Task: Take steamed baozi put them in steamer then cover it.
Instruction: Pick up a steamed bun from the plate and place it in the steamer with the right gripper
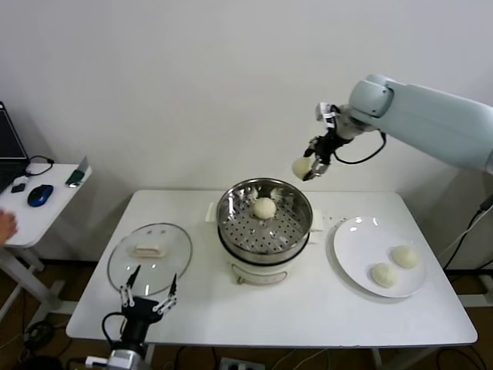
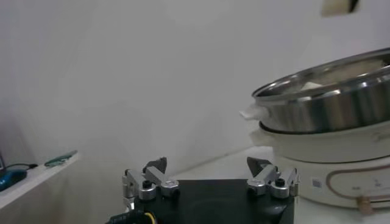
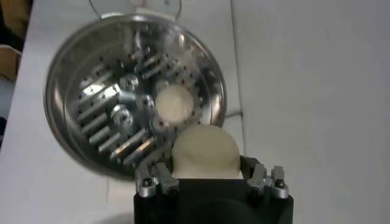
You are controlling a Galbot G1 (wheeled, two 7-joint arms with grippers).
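The steel steamer (image 1: 240,232) sits on its white pot base at the table's middle, with one baozi (image 1: 264,207) inside it. My right gripper (image 1: 309,169) is shut on a second baozi (image 1: 301,166), held high above the steamer's far right rim. In the right wrist view that baozi (image 3: 204,153) sits between the fingers, over the steamer (image 3: 85,109) and its baozi (image 3: 175,103). Two more baozi (image 1: 384,274) (image 1: 404,257) lie on the white plate (image 1: 356,236). The glass cover (image 1: 150,257) lies flat at the left. My left gripper (image 1: 149,291) is open and empty near the front edge.
A small white side table (image 1: 46,208) at the far left holds a blue mouse (image 1: 40,194) and a laptop edge. The white wall runs close behind the table. In the left wrist view the steamer (image 2: 329,100) stands off to one side of the left gripper (image 2: 210,175).
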